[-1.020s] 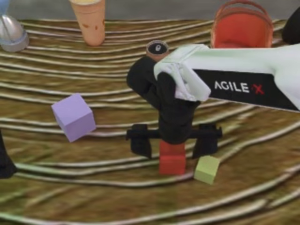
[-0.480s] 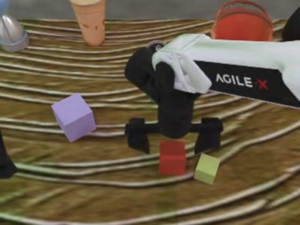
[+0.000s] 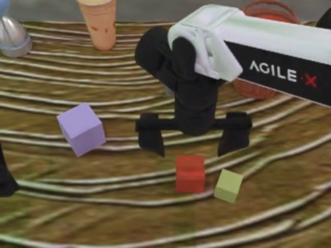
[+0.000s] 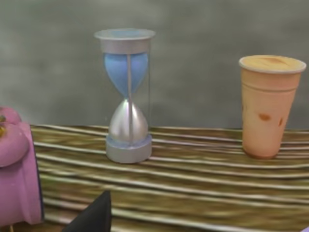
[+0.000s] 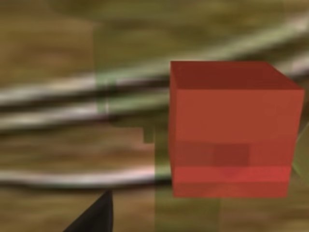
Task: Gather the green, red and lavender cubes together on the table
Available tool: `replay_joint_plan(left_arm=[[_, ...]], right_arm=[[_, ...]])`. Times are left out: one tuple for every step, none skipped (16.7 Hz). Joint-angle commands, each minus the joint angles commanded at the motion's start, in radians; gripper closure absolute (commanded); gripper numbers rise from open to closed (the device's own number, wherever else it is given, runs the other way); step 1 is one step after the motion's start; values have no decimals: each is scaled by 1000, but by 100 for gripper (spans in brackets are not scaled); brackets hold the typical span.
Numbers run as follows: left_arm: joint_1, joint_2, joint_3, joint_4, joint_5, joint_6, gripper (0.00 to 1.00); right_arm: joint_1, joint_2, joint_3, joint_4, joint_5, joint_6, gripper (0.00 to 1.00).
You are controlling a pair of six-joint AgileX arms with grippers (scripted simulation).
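The red cube point(image 3: 190, 174) rests on the table point(image 3: 103, 206), with the small green cube point(image 3: 228, 185) close on its right and a narrow gap between them. The lavender cube point(image 3: 81, 128) sits apart at the left, tilted on its own. My right gripper point(image 3: 192, 149) hangs open above and just behind the red cube, holding nothing. In the right wrist view the red cube point(image 5: 234, 130) lies below, and one dark fingertip point(image 5: 99, 217) shows. My left arm point(image 3: 5, 178) is parked at the left edge, and one of its fingertips point(image 4: 96, 217) shows.
A blue hourglass point(image 3: 11, 36) and an orange cup point(image 3: 99, 23) stand at the back left. A red basket point(image 3: 258, 85) at the back right is mostly hidden by my right arm. A pink object point(image 4: 14, 169) sits close to the left gripper.
My right gripper has risen from around the red cube and drawn back, still open. The red cube stays on the table. The other cubes have not moved.
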Motion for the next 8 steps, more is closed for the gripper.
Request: replay_joint_plan(left_arm=[[0,0,0,0,0,0,0],[0,0,0,0,0,0,0],[-2,9,9,-6,0,4,0],[-6,26,26,-19,1,11,0],[-11,53,53,-39,1,23,0],[-17,89,88,-63,2,38,0],[-24,135,132,-93,2,56,0],[-33,189,184,-128,2,76,0]], right_arm=[[-6,4,-2,3,0,0,0],[-6,4,-2,3,0,0,0],[-9,-6,-9,9,2,-5,0],[-16,-26,-23,20,7,-14,0],[-27,-56,-46,37,13,-28,0],[-41,-96,-77,59,20,-47,0],[-59,-145,-117,85,28,-69,0],[-80,-201,-165,116,37,-95,0]])
